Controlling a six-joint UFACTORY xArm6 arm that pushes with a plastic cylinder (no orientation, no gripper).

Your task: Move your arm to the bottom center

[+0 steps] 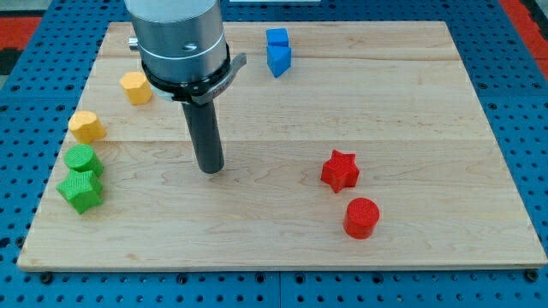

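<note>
Wooden board (411,103) on blue pegboard (26,51). 1 arm (178,38) w/ dark rod; no fingers on this rig, so nothing released or clenched. My tip (210,169) sits left of board center, touching no block.

8 blocks, 2 per colour:
- red star (340,169) & red cylinder (361,216), lower right, well apart from tip
- blue cube (276,38) touching blue wedge-like block (279,59), top
- yellow hexagonal block (135,87) & yellow rounded block (86,127), upper left
- green cylinder (82,159) touching green star (81,190), left edge

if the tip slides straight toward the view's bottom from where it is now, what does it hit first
Nothing, as far as this view shows. From my tip the wooden board is bare down to its bottom edge.
</note>
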